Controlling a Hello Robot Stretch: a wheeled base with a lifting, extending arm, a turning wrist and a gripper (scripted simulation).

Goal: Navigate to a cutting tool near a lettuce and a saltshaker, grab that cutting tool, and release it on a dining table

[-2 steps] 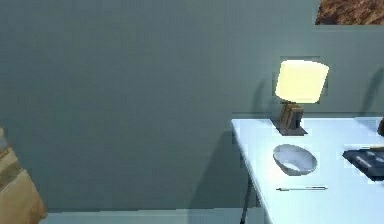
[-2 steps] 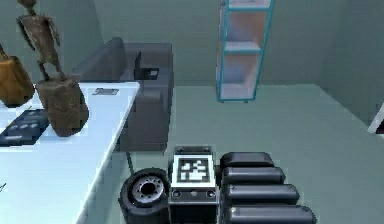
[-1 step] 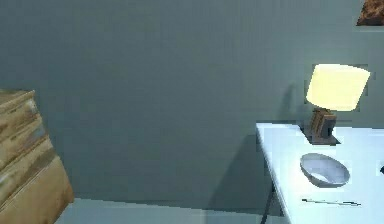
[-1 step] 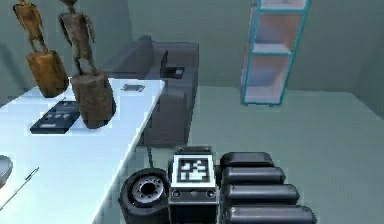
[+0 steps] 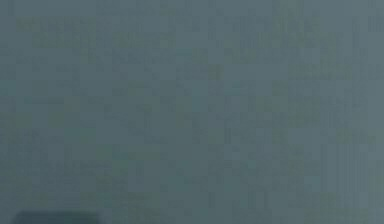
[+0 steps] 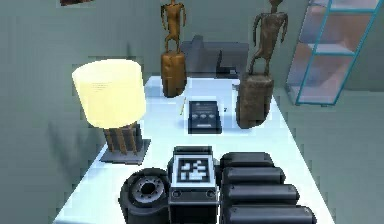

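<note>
In the arm side view my arm's dark bar (image 6: 255, 190) lies low over a pale tabletop (image 6: 295, 150). A white marker square (image 6: 195, 168) sits at its end. Left of the marker is the gripper's round dark body (image 6: 146, 196), resting above the table's near part. I cannot make out its far end, so I cannot tell whether it holds anything. A small flat black device (image 6: 203, 115) lies in the middle of the table, beyond the arm.
A lamp (image 6: 108, 92) with a yellow shade stands on the table's left. Two brown wooden statues (image 6: 173, 50) (image 6: 260, 70) stand farther back. A dark seat (image 6: 215, 52) is behind the table and a teal shelf (image 6: 340, 50) at upper right. A plain grey-blue wall (image 5: 190, 100) spans the forward view.
</note>
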